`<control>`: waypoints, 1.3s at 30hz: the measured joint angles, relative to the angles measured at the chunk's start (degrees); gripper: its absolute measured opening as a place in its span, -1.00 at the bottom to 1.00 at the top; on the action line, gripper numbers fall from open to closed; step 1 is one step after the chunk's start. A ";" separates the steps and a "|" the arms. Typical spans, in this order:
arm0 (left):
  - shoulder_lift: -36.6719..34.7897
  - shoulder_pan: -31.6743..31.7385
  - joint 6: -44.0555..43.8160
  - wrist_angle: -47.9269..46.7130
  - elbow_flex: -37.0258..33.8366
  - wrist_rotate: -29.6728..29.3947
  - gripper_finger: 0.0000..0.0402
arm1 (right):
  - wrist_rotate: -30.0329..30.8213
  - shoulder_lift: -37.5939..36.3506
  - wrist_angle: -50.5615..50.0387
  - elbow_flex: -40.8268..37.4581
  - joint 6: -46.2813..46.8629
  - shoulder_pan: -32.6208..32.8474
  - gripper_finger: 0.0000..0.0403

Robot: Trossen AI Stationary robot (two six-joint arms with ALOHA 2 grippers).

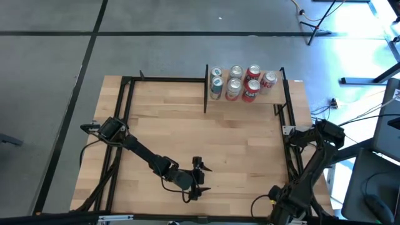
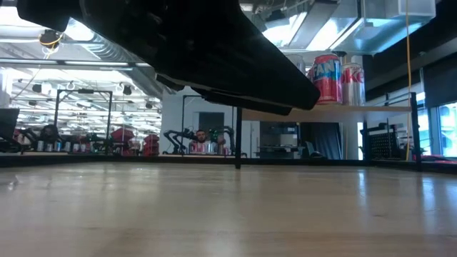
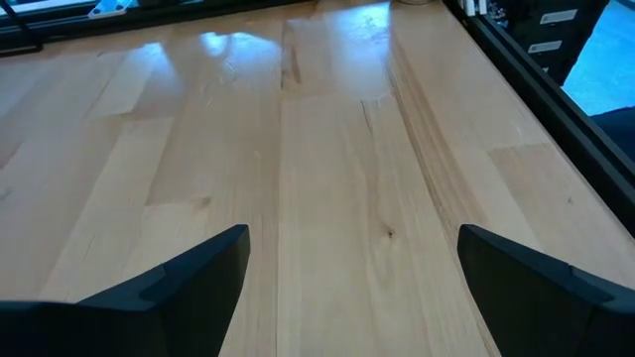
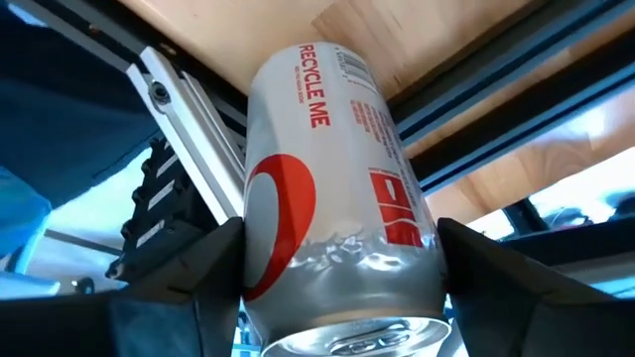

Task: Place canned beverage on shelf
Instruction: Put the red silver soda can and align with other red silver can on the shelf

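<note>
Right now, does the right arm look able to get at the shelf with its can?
Probably yes. The right gripper holds the silver can between its fingers at the front right corner of the table; the shelf stands far on that side, and the left gripper waits mid-table.

The silver-and-red can [image 4: 332, 198] between the right pincer's fingers reads "RECYCLE ME" in red letters.

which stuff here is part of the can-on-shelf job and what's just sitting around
Part of the job:
- silver and red can between the right gripper fingers
- shelf at the table's far right
- seven cans already on the shelf

Sitting around:
- left gripper, open over bare tabletop
</note>
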 joint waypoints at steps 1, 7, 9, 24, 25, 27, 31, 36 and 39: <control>0.00 0.00 0.00 -0.01 0.00 0.00 0.74 | 0.14 0.00 -0.05 0.00 -0.84 -0.28 0.29; 0.00 0.00 0.00 -0.02 0.00 0.01 0.74 | 0.98 -0.47 -3.28 0.02 -10.52 -4.17 0.29; 0.00 0.00 0.00 -0.02 0.00 0.02 0.74 | 2.74 -1.01 -5.33 0.00 -14.52 -6.10 0.30; 0.00 -0.66 -0.32 -0.79 0.00 0.03 0.74 | 14.62 -1.96 -11.87 1.13 -41.20 -24.99 0.31; 0.00 -0.70 -0.35 -1.05 0.00 0.04 0.74 | 15.49 -1.96 -11.89 1.18 -42.29 -25.87 0.32; 0.00 -0.88 -0.42 -1.51 0.00 0.04 0.74 | 16.32 -2.00 -11.87 1.20 -44.13 -27.33 0.34; 0.00 -1.00 -0.44 -1.52 0.00 0.04 0.74 | 17.03 -2.03 -11.49 1.20 -46.16 -28.61 0.47; 0.00 -1.05 -0.44 -1.51 0.00 0.04 0.74 | 18.04 -1.96 -10.99 1.09 -47.33 -28.31 0.64; 0.00 -1.07 -0.44 -1.51 0.00 0.04 0.74 | 18.52 -1.92 -11.27 1.01 -46.82 -27.12 0.70</control>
